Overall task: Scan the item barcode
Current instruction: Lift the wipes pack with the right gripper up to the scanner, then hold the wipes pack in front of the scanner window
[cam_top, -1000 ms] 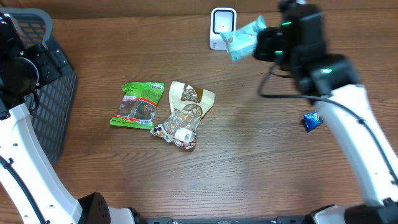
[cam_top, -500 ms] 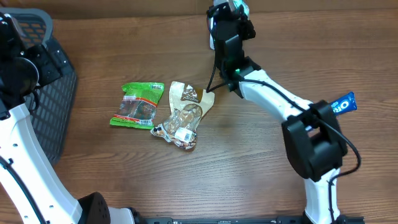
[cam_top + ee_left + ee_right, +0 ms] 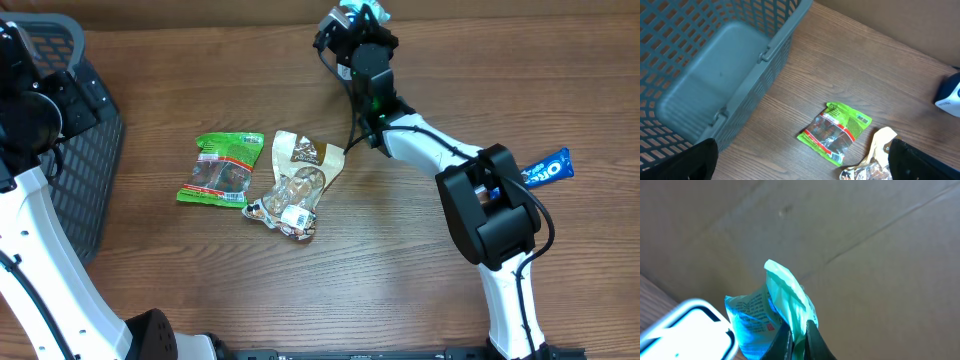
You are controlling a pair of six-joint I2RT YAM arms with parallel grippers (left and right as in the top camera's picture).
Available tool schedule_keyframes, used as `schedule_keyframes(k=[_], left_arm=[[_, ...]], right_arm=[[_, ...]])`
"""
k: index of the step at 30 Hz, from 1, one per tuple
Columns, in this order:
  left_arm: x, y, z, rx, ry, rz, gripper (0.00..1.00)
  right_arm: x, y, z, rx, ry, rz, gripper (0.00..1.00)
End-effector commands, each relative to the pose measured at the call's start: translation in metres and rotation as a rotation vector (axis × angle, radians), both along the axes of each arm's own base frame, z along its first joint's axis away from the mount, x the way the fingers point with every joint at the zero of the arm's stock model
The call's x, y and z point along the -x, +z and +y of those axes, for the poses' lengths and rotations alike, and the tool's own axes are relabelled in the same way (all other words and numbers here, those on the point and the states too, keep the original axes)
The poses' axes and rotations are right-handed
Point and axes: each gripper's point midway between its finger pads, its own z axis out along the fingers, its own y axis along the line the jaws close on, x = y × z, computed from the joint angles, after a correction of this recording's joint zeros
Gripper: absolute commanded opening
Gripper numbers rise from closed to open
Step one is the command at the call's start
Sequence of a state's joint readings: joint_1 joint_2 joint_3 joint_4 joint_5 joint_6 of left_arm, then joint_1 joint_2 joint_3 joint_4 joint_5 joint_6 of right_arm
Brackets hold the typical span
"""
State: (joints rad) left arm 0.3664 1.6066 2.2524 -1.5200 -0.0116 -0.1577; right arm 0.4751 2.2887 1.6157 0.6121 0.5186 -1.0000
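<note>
1. The blue mesh basket (image 3: 85, 150) sits at the left edge of the table, in the same place as a second ago.
2. The left gripper (image 3: 802, 156) hangs over the basket's near wall. Its fingers (image 3: 702, 160) stand spread wide at the two lower corners of the left wrist view and hold nothing. This arm has not moved across the three overhead frames.
3. The green snack packet (image 3: 222, 168) lies flat on the wood to the right of the basket and has not shifted.
4. The clear-and-gold snack bag (image 3: 295, 185) lies just beside the green packet on its right, touching or nearly so. It is likewise unmoved.
5. The white scanner (image 3: 690, 330) stands at the far edge of the table, against the cardboard wall. In the overhead view the right arm now covers almost all of it, whereas a second ago it was in plain sight.
6. The right gripper (image 3: 358, 15) is clamped tight on the teal packet (image 3: 378, 10), pinching its lower edge. A second ago it held the packet to the right of the scanner. It has since swung left, and over the last half second it has edged a little further left. The packet now hangs just above and beside the scanner's face, its printed side turned toward it.
7. The blue Oreo packet (image 3: 548, 168) lies at the right of the table, past the arm's elbow. More of it shows now than a second ago.
</note>
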Motion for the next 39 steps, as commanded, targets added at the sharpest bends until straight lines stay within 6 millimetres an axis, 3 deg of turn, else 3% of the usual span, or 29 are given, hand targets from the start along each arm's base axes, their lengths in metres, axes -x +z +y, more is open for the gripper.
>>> schedule_keyframes(k=[1, 8, 26, 31, 39], left_arm=[[-0.001, 0.004, 0.0, 0.001, 0.0, -0.013, 1.0], [-0.001, 0.004, 0.0, 0.001, -0.001, -0.014, 1.0], [-0.001, 0.004, 0.0, 0.001, 0.0, -0.013, 1.0], [-0.001, 0.004, 0.0, 0.001, 0.0, -0.013, 1.0], [-0.001, 0.004, 0.0, 0.001, 0.0, -0.013, 1.0]], right_arm=[[-0.007, 0.005, -0.001, 0.023, 0.031, -0.027, 0.04], [-0.007, 0.005, 0.014, 0.025, 0.134, -0.027, 0.04], [-0.01, -0.013, 0.014, 0.027, 0.149, 0.011, 0.04], [-0.015, -0.023, -0.001, 0.076, 0.112, 0.053, 0.04], [-0.011, -0.051, -0.003, 0.107, 0.115, 0.164, 0.04]])
